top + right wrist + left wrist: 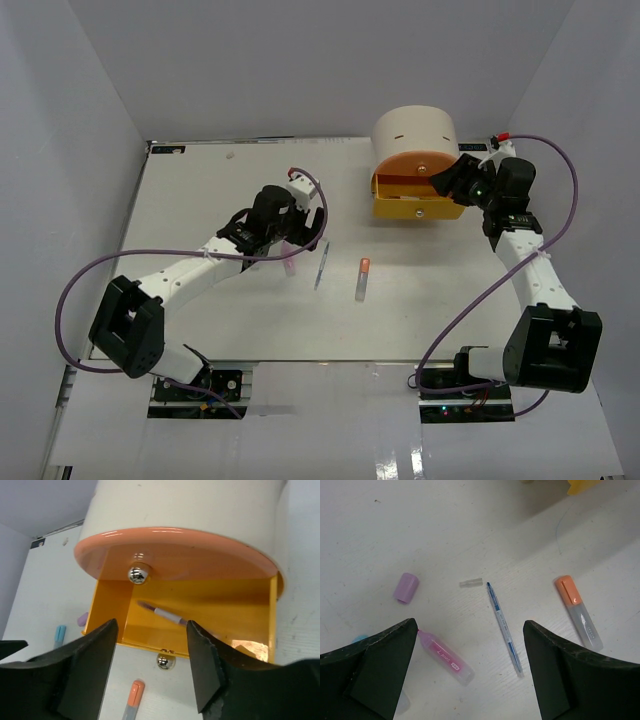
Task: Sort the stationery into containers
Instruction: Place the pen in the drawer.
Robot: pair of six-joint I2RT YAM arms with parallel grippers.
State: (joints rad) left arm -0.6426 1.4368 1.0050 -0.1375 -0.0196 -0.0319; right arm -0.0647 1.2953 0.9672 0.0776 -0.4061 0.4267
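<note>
We see the left gripper (470,625) spread wide and holding nothing, hanging over the loose stationery on the white table (470,520). Between its fingers lies the thin clear-barrelled blue pen (504,627), closer to the finger on the right of the wrist view. Its long axis runs far to near with a slight lean, across the line on which the jaws close. We judge that a straight descent and a squeeze would catch it mid-barrel.

The translucent pink marker (445,656) lies slantwise just left of the pen, with its far end at the edge of the other finger, and it could be nudged on the way down. The small lilac plastic cap (406,587) and a tiny clear cap (471,582) sit farther out, apart from both. The orange-capped pale marker (577,611) lies right of the pen, outside the fingers and roughly parallel to it.

The right gripper (150,630) stands at the far right, in front of the round cream organiser (415,125), its jaws parted with nothing between them. Beneath the peach-orange drawer (175,555) the yellow drawer (230,615) is pulled out. A thin purple-capped pen (162,612) lies slantwise on its floor.

Every loose item lies nearer the left arm, so we judge the next pick to be the left's. The pulled-out drawer lies far and to the right of that gripper.
</note>
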